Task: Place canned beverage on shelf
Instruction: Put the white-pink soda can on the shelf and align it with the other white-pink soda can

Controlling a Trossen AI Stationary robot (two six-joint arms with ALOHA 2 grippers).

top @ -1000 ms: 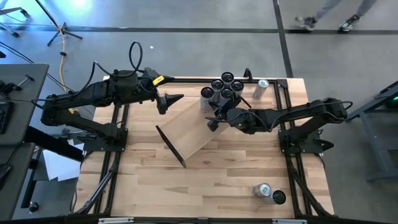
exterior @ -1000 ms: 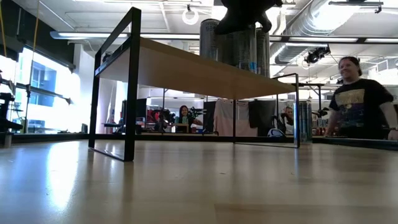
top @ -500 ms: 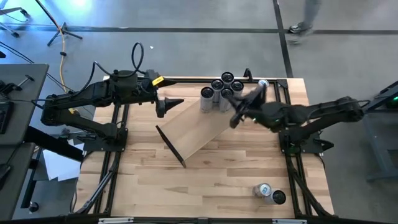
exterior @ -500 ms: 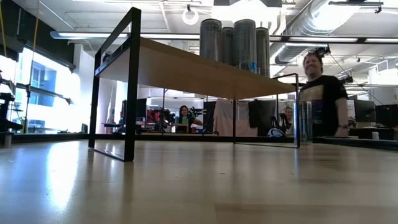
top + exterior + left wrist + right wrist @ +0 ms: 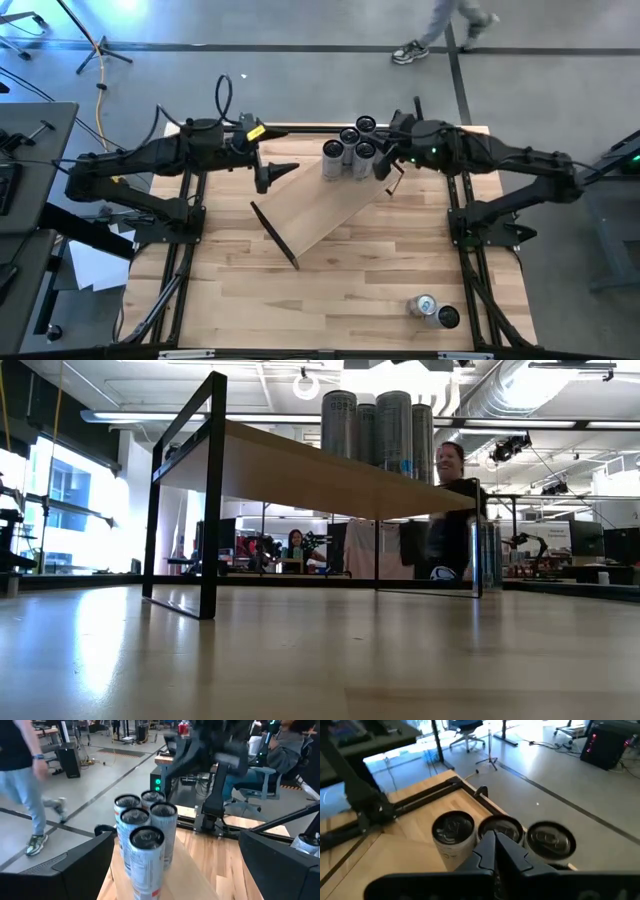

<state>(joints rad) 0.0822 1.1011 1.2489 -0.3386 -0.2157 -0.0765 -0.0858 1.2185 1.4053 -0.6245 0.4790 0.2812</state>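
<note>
The shelf point(image 5: 318, 208), a pale board on black end brackets point(image 5: 210, 510), stands slantwise on the table. Several silver cans point(image 5: 352, 147) stand upright in a cluster on its far right end point(image 5: 378, 424). My right gripper point(image 5: 389, 172) hangs shut above and just right of the cluster, holding nothing; its shut fingertips point(image 5: 495, 851) sit beside the cans. My left gripper point(image 5: 277, 172) hovers open at the shelf's far left side, pointing level at the cans point(image 5: 146, 842), which stand well ahead of its fingers.
Two more cans point(image 5: 434, 310) stand on the table near the front right corner. Black frame rails point(image 5: 190, 225) run along both table sides. A person walks past beyond the far edge point(image 5: 440, 30). Bare wood point(image 5: 330, 300) lies in front of the shelf.
My right gripper has risen from just over the cans and drawn back toward the table's far right, staying shut and holding nothing. It has left the low view. The cans stand as before on the shelf. A person has walked leftward behind the table.
</note>
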